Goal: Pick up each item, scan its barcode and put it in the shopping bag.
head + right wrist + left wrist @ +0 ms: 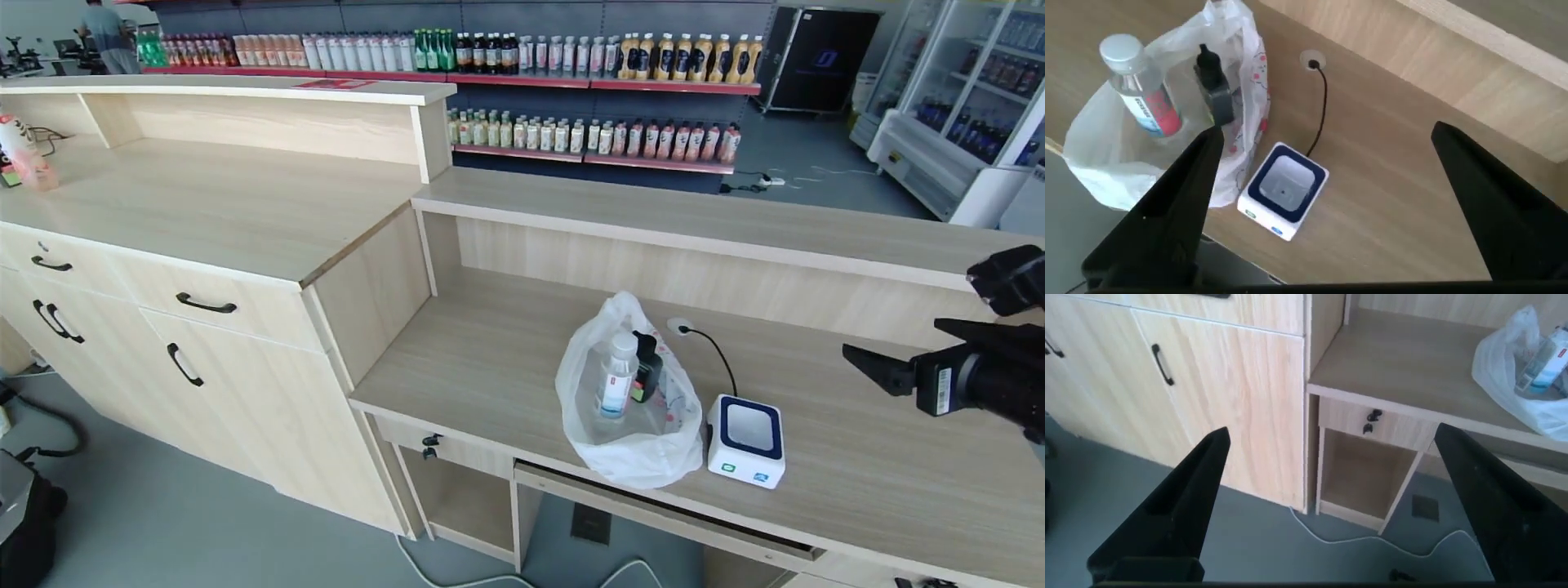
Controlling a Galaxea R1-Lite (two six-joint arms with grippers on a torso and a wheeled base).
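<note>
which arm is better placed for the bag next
Likely right: the open right end effector hangs over the wooden counter near the white plastic shopping bag; the left end effector faces the grey floor.

A white shopping bag [645, 457] stands open on the light wooden desk [506, 351], holding a clear bottle [616, 377] with a white cap, upright, and a dark bottle [647, 369] just apart from it at its 3 o'clock. Just beside the bag, at its 4 o'clock, sits a white scanner [745, 441] with a dark-rimmed top; its black cable [718, 353] runs to a grommet at the scanner's 11 o'clock. The right end effector [910, 318] hangs above the desk at the scanner's 2 o'clock, well apart, fingers spread. Shelves of drinks [588, 57] line the wall at 12 o'clock.
</note>
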